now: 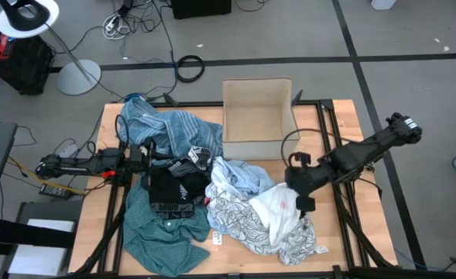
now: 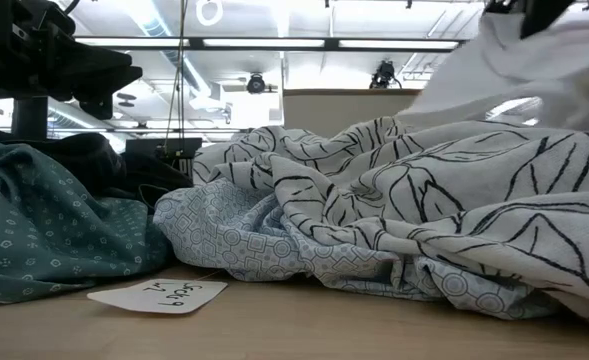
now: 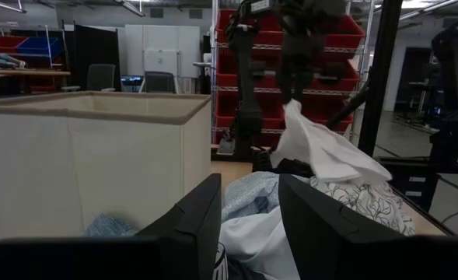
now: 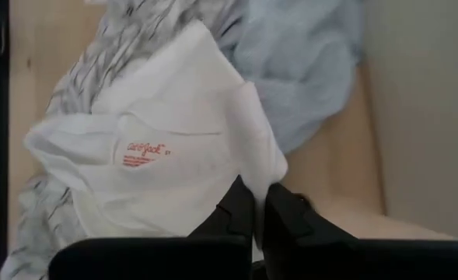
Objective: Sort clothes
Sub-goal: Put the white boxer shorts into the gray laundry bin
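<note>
High view | right pincer (image 1: 300,191) clamped on white garment (image 1: 278,208), table's 4 o'clock | left pincer (image 1: 138,157) part open, 9 o'clock | lift straight up, shake patterned cloth (image 1: 243,221) free before carrying off

Your two arms are dark, near-black, built of slim tubular links joined by blocky housings. The left arm (image 1: 80,163) carries red and yellow wiring near its base, and black cable loops run beside it. The right arm (image 1: 367,149) ends in a chunky wrist block. Each gripper has two flat, matte black fingers (image 3: 201,222) with squared edges.
</note>
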Motion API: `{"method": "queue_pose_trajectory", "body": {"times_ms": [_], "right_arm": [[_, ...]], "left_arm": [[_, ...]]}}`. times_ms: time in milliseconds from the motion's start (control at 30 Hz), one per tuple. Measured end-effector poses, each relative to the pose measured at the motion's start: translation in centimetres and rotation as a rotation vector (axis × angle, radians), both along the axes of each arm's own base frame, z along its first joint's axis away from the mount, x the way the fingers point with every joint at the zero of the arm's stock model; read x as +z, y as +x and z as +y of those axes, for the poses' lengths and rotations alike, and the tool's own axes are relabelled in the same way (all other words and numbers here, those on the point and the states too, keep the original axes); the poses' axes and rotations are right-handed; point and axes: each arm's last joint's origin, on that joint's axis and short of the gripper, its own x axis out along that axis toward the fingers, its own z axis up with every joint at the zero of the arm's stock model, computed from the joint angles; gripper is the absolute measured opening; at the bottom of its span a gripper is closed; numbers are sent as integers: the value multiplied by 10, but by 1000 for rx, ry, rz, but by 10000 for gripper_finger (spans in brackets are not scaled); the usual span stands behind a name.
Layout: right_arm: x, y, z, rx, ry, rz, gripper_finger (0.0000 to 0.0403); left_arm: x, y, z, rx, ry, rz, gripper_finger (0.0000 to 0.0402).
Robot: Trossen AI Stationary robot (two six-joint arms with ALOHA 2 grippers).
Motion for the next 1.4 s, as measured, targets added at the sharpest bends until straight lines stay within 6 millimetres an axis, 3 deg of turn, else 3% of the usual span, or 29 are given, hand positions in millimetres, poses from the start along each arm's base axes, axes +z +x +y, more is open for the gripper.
{"method": "queue_pose_trajectory", "body": {"times_ms": [200, 433, 600, 800, 933, 1100, 1400], "right_arm": [[13, -4, -19, -102, -41, -113, 4], [34, 12, -41, -108, -71, -329, 5], [78, 20, -65, -141, -184, -529, 5], [140, 16, -95, -198, -344, -778, 5], [163, 10, -113, -259, -441, -880, 5], [161, 12, -137, -342, -510, -846, 5], [119, 43, -177, -344, -482, -620, 11]], "left_arm": [[0, 0, 0, 0, 0, -1, 136], [0, 0, 0, 0, 0, 0, 136], [0, 0, 0, 0, 0, 0, 136], [0, 0, 0, 0, 0, 0, 136], [0, 0, 0, 0, 0, 0, 136], [0, 0, 0, 0, 0, -1, 136], [0, 0, 0, 0, 0, -2, 136]]}}
